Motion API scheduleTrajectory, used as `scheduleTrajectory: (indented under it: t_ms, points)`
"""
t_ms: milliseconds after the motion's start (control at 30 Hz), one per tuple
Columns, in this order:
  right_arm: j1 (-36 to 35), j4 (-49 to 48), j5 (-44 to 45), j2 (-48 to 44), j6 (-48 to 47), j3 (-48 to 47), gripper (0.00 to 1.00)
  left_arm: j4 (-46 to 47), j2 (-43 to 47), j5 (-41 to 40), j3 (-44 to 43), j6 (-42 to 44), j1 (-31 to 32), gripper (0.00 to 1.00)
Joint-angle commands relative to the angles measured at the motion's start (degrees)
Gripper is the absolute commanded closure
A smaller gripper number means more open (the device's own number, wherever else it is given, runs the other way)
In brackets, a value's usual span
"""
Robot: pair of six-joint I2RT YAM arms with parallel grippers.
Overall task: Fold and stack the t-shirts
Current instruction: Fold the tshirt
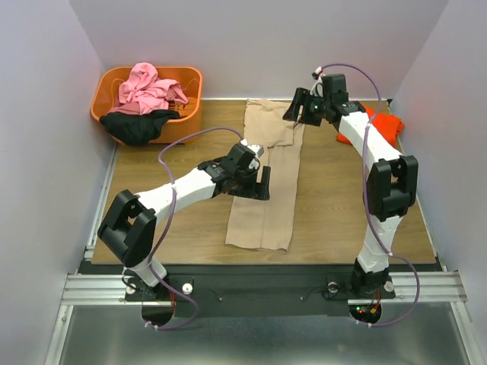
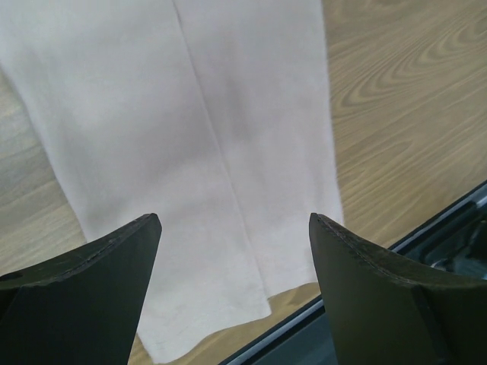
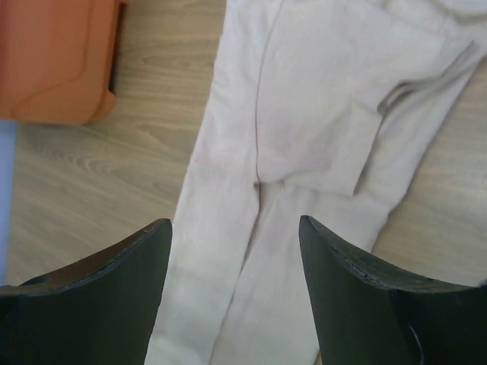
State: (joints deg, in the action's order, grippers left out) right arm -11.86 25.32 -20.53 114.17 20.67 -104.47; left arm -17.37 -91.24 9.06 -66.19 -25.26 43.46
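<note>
A tan t-shirt [image 1: 262, 190] lies on the wooden table, folded lengthwise into a long narrow strip that runs from the far edge toward the near edge. My left gripper [image 1: 257, 182] hovers over its middle, open and empty. The left wrist view shows the strip's near end [image 2: 198, 152] between the spread fingers of that gripper [image 2: 234, 220]. My right gripper [image 1: 299, 106] is open and empty over the strip's far end. Its wrist view shows the folded sleeve area [image 3: 319, 129] ahead of the gripper [image 3: 234, 224]. An orange-red t-shirt [image 1: 384, 125] lies at the far right, partly behind the right arm.
An orange plastic basket [image 1: 106, 95] stands on the table's far left corner and also shows in the right wrist view [image 3: 53, 61]. It holds a crumpled pink shirt [image 1: 146, 87] and a black shirt [image 1: 138, 125] that hangs over its rim. The black table edge rail [image 2: 426, 228] runs along the near side.
</note>
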Motion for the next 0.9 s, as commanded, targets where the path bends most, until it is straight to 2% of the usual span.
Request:
scheduleTrajectory:
  t_ms: [0,200,567,867]
  points:
    - [-1.2,0.0,0.2,0.0,-1.9,7.9,0.27,2.0,-0.7,0.3,2.0,3.7,0.3,0.09]
    - [-2.2,-1.2,0.7,2.9,-2.3,10.8,0.27,4.9,-3.2,2.2,3.8,4.6,0.3,0.09]
    - [-2.4,-1.6,3.5,11.2,-2.6,8.4,0.27,8.3,-10.6,6.9,4.4,5.0,0.4,0.09]
    - [-2.3,-1.5,5.4,16.3,-2.5,5.8,0.27,8.8,-12.7,9.8,2.9,3.2,1.2,0.10]
